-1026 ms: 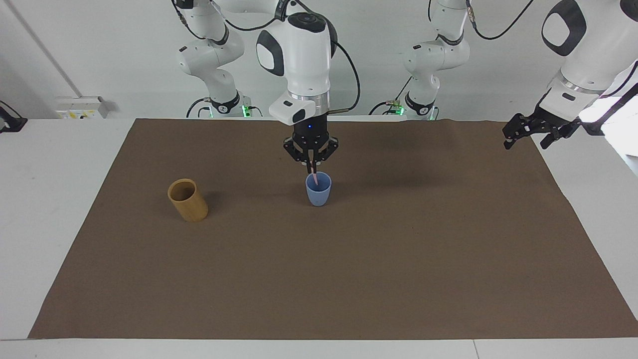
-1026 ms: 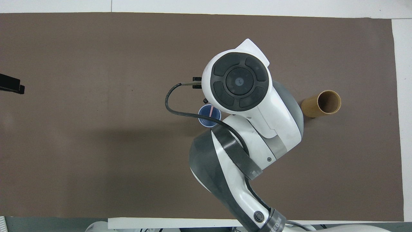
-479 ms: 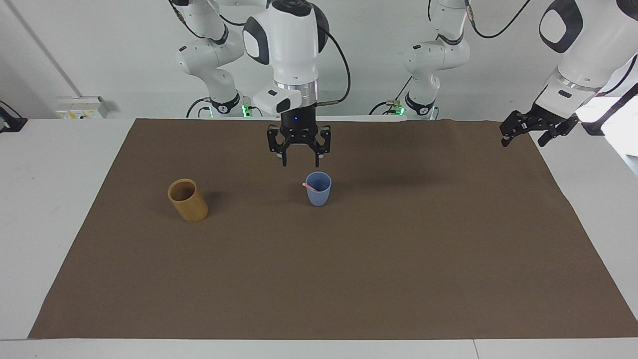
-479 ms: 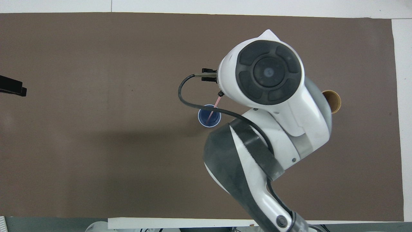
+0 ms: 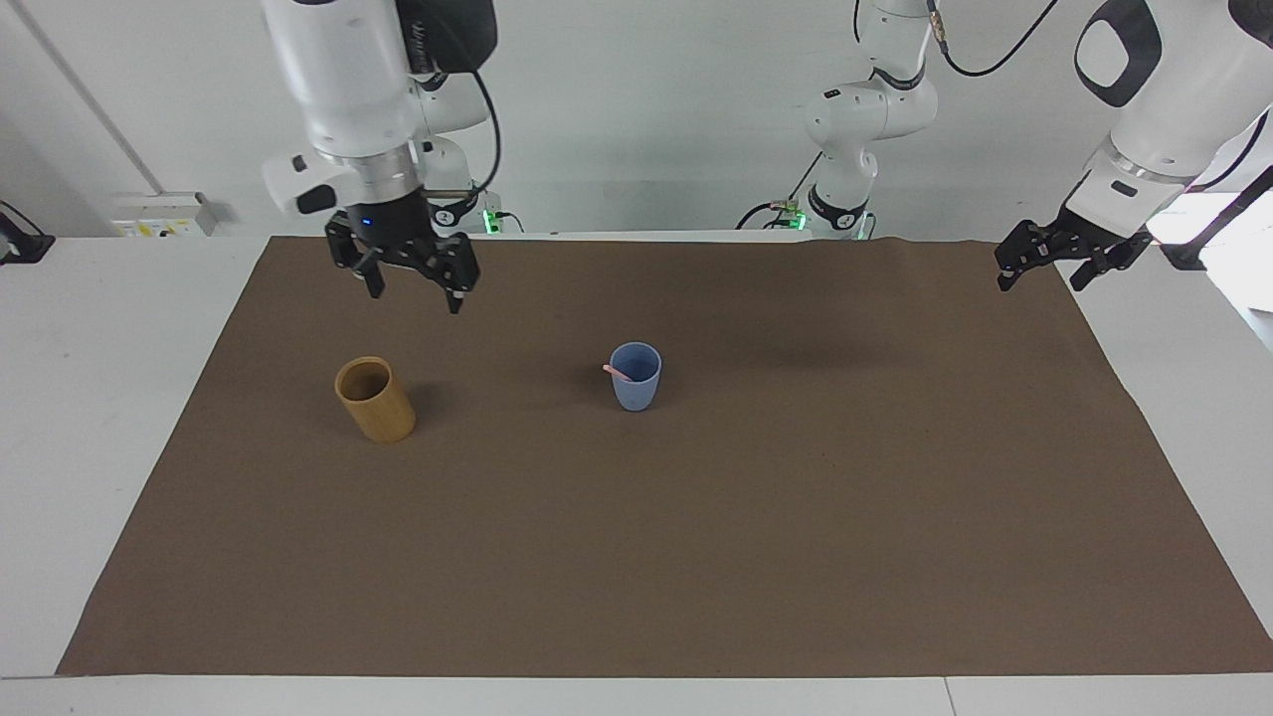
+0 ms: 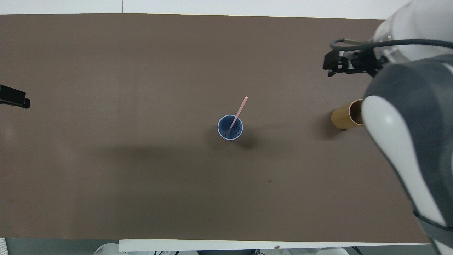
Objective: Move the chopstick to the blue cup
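Observation:
The blue cup (image 5: 636,383) stands upright in the middle of the brown mat; it also shows in the overhead view (image 6: 226,131). One pale-pink chopstick (image 5: 616,372) stands in it and leans over its rim toward the right arm's end, seen clearly in the overhead view (image 6: 240,109). My right gripper (image 5: 415,296) is open and empty, up in the air over the mat beside the tan cup; it also shows in the overhead view (image 6: 333,67). My left gripper (image 5: 1042,284) is open and empty, waiting over the mat's edge at the left arm's end (image 6: 14,99).
A taller tan-yellow cylindrical cup (image 5: 375,400) stands toward the right arm's end of the mat, partly covered by my right arm in the overhead view (image 6: 341,117). The brown mat (image 5: 696,547) covers most of the white table.
My right gripper opened and let go of the chopstick in the blue cup, then rose and swung away toward the tan cup. The chopstick now leans on the rim. The left arm barely moved.

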`<state>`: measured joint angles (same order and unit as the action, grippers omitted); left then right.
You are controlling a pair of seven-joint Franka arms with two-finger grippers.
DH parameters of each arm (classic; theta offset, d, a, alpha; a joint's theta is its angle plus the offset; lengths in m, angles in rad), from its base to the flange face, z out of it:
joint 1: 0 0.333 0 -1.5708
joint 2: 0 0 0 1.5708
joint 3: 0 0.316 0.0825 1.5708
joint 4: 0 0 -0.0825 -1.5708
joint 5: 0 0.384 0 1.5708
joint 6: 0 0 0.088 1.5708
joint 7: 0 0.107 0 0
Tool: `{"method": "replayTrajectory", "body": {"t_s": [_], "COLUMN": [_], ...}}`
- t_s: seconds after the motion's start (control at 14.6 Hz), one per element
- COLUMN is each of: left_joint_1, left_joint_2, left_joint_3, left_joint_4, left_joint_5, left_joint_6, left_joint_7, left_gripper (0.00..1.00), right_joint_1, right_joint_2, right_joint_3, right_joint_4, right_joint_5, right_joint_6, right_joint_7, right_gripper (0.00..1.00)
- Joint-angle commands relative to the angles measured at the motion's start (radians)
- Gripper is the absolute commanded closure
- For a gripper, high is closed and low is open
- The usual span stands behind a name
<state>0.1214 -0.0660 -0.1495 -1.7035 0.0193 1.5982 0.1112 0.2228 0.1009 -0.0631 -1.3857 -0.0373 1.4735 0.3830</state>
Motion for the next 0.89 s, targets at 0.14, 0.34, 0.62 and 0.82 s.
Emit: {"method": "replayTrajectory", "body": {"t_s": [0.14,0.34,0.62,0.82], "left_joint_1": [-0.040,-0.032,-0.029,-0.028], "left_joint_2": [-0.028,-0.028,-0.028,-0.028], "left_joint_3": [0.005,0.007,0.007,0.007], "left_joint_4": [-0.024,-0.024,-0.024,-0.024], "left_joint_5": [0.008,0.008,0.008,0.008], "left_joint_6": [-0.007,-0.003,-0.003,-0.003], "left_joint_7": [-0.001,0.002,-0.001,-0.001], "left_gripper": [0.01,0.01,0.01,0.01], "right_joint_1": [-0.147,-0.207,-0.223,-0.240], "right_joint_2": [-0.082,-0.113,-0.130,-0.130], "right_joint_3": [0.005,0.008,0.008,0.009], "right_joint_4": [-0.004,-0.056,-0.091,-0.090], "right_joint_5": [0.011,0.011,0.011,0.013], "right_joint_6": [-0.177,-0.205,-0.203,-0.199], "right_joint_7": [-0.258,-0.374,-0.430,-0.441], "right_gripper": [0.00,0.00,0.00,0.00]}}
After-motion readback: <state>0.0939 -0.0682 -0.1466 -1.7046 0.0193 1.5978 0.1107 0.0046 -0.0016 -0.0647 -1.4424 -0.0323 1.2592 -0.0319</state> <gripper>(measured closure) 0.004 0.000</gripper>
